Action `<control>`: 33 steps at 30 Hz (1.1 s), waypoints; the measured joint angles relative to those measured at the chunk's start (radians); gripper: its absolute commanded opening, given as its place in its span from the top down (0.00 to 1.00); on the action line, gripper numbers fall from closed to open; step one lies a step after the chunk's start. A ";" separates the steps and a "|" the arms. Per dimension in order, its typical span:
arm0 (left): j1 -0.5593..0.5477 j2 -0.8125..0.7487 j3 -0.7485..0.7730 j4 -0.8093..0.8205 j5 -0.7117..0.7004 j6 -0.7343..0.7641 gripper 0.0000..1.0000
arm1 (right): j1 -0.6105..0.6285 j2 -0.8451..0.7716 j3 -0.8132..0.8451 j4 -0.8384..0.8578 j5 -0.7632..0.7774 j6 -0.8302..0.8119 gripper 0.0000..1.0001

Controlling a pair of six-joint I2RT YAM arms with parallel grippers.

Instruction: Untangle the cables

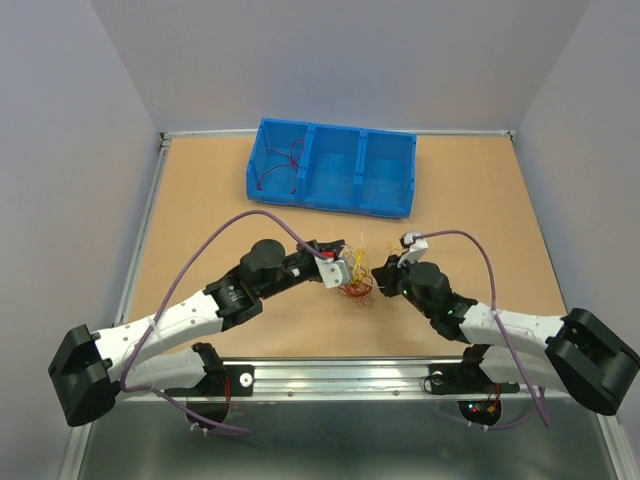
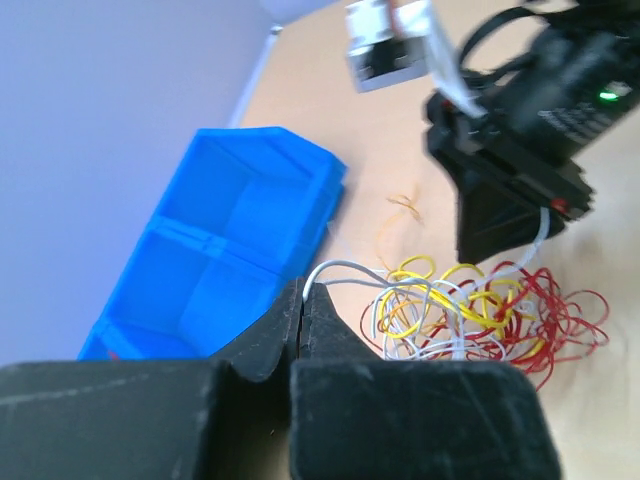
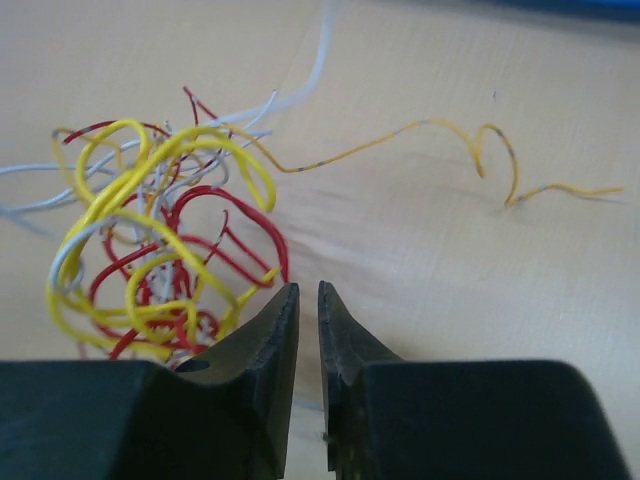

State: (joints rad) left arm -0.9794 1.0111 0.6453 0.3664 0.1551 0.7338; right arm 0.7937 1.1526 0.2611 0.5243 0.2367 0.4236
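Top external view puts the blue bin (image 1: 330, 200) at the back of the tabletop (image 1: 200, 210), with a red wire (image 1: 280, 172) lying in its left compartment; that looks like the only sorting finished so far.

Nearer the arms, the left tool (image 2: 305, 290) sits at the left side of the cables (image 1: 357, 288). They form one small clump on the tabletop between the two tools, well apart from the bin. Seen from the left wrist, this tool is fully closed. A white wire (image 2: 350, 268) runs out from its tips into the clump, so it appears to have that strand pinched.

The clump is a knot of red, yellow and white loops crossing through one another, so most of the job is left.

On the clump's right, the right tool (image 3: 302, 290) is nearly closed. A thin slit shows between its jaws, with tabletop behind and a white wire in it. The loops lie just beside one finger.

Farther right, a single yellow wire (image 3: 415, 125) lies stretched out, one end reaching back toward the clump; whether it is quite free cannot be told.

As a judgement, the task is in its early part: a strand or two separated, the bulk yet to be pulled apart.
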 measured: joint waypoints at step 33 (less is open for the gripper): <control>0.501 -0.134 -0.098 0.388 -0.373 -0.505 1.00 | 0.000 -1.068 -0.197 -0.369 0.598 0.210 0.99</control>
State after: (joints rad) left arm -0.4786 0.8776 0.5472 0.7544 -0.2180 0.2283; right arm 0.7937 0.0849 0.0639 0.1558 0.8349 0.6338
